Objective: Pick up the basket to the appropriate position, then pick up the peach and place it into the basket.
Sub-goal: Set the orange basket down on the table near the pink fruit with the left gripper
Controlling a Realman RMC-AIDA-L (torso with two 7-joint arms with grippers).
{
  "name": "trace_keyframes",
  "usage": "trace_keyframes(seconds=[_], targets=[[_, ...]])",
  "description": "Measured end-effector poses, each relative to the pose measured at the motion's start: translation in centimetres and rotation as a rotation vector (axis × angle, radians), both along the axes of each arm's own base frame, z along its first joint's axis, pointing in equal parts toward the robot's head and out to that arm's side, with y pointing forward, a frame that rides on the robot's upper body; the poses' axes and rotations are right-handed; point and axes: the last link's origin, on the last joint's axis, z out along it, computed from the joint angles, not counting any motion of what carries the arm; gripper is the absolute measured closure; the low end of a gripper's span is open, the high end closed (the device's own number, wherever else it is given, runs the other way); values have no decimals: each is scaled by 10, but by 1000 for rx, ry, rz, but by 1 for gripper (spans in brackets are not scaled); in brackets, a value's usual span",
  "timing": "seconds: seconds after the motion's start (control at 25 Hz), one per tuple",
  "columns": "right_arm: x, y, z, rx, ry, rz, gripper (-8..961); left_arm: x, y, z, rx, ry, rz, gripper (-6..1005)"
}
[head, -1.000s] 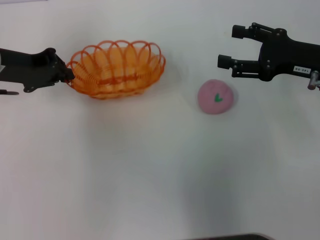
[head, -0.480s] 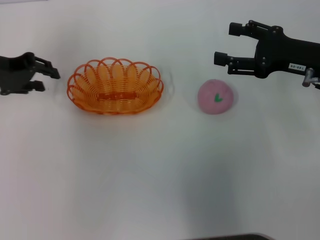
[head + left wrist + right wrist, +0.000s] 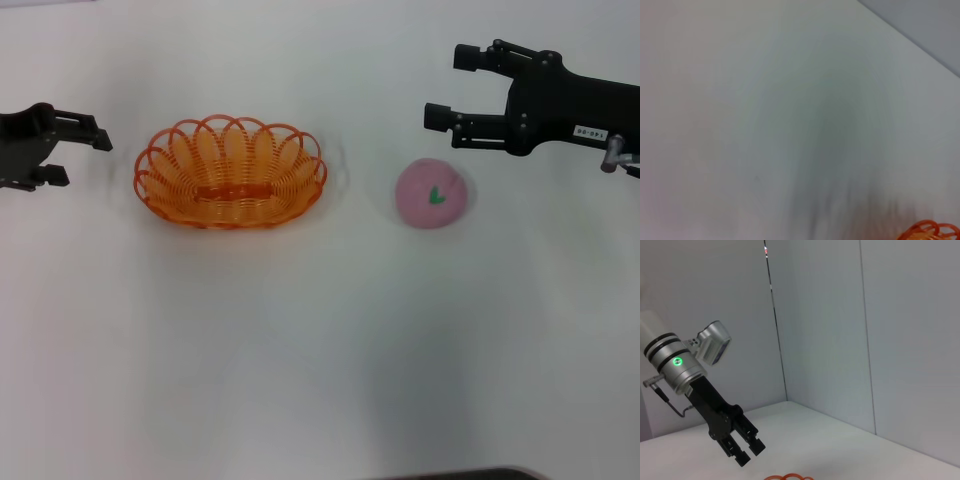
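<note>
The orange wire basket [image 3: 230, 186] stands upright on the white table [image 3: 300, 350], left of centre. The pink peach [image 3: 431, 193] with a green leaf mark lies on the table to its right, apart from it. My left gripper [image 3: 82, 158] is open and empty, a short way left of the basket and clear of its rim. My right gripper [image 3: 450, 87] is open and empty, just beyond the peach and a little right of it. A bit of the basket's rim shows in the left wrist view [image 3: 930, 231] and in the right wrist view [image 3: 788, 477], where the left gripper [image 3: 749, 454] also appears.
A dark edge [image 3: 450, 474] shows at the table's near side. Grey wall panels [image 3: 865, 330] stand behind the table on the left arm's side.
My left gripper let go of the basket's left rim and drew back to the left. The basket went from tilted to resting flat. My right gripper moved slightly farther away.
</note>
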Motion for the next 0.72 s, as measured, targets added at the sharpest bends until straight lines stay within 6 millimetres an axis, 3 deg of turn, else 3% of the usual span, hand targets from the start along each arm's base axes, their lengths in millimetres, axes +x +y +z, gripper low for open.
trace_keyframes(seconds=[0.04,0.32,0.48,0.72], targets=[[0,0,0,0,0,-1,22,0,0,0,-1,0,0,243],[1,5,-4,7,-6,-27,22,3,0,1,8,22,-60,241],[2,6,-6,7,-6,-37,22,12,-1,3,-4,72,-225,239],[4,9,-9,2,5,-79,22,31,-9,-10,-134,170,-614,239]])
